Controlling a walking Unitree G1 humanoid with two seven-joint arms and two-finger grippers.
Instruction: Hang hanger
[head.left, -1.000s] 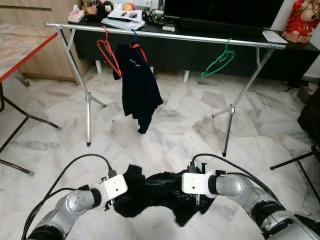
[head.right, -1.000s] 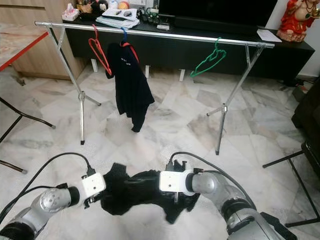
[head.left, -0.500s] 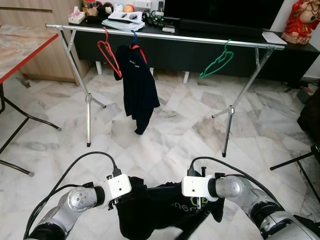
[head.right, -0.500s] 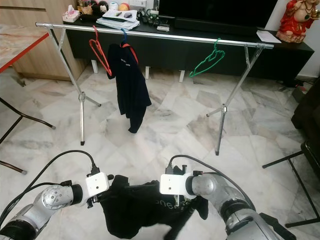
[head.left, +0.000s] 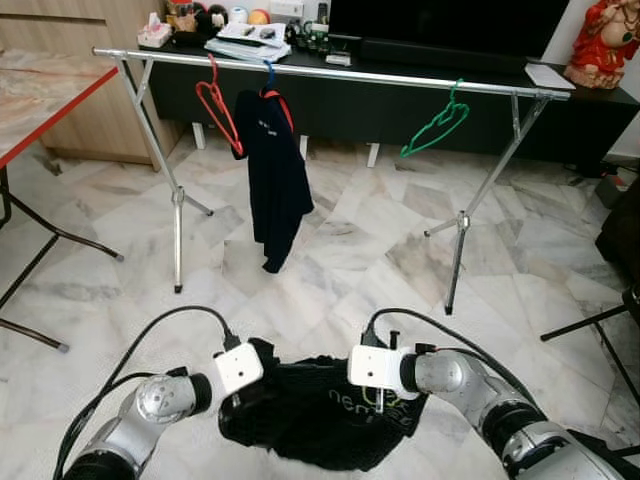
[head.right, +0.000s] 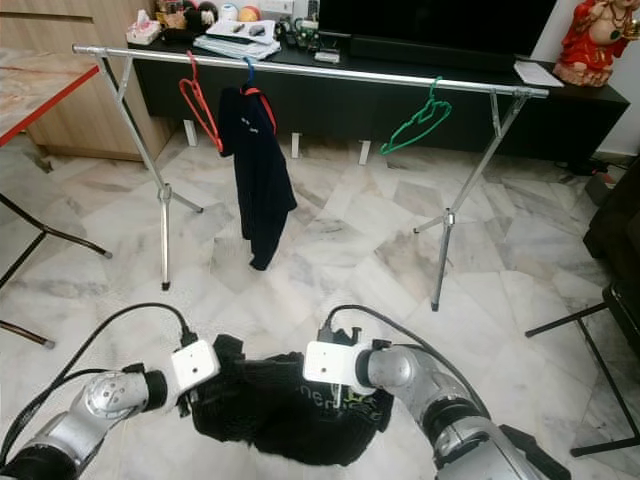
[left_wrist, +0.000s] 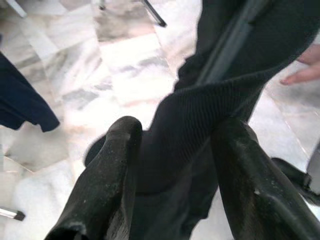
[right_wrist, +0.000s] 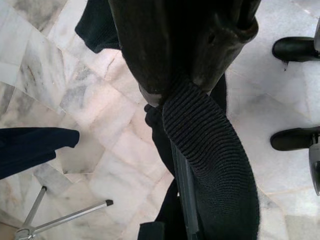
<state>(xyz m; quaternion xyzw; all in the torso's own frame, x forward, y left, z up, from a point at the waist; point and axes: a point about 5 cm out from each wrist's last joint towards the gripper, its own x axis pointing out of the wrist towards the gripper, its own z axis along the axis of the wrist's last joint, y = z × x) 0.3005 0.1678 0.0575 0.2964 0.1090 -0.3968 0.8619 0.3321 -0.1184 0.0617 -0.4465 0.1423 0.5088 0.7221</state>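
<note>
- Black shirt (head.left: 320, 415) now spread about as wide and hanging about as low between the two grippers as half a second ago, pale lettering facing up; a second ago, bunched and crumpled.
- Reads as the garment being opened out at the collar, ready for a hanger; nothing hung yet.
- Left gripper (left_wrist: 175, 165) low at the shirt's left edge, fingers (left_wrist: 112, 175) open around a fold of ribbed fabric.
- Right gripper (right_wrist: 175, 85) low at the shirt's right edge, fingers pinched shut on the ribbed collar; a dark straight bar along the cloth beneath, possibly a hanger, hard to tell.
- Both forearms bent inward, held close together in front of the body.
- Clothes rail (head.left: 330, 72) well ahead, carrying a red hanger (head.left: 218, 105), a dark hung shirt (head.left: 275, 175) and a green hanger (head.left: 437, 122).
</note>
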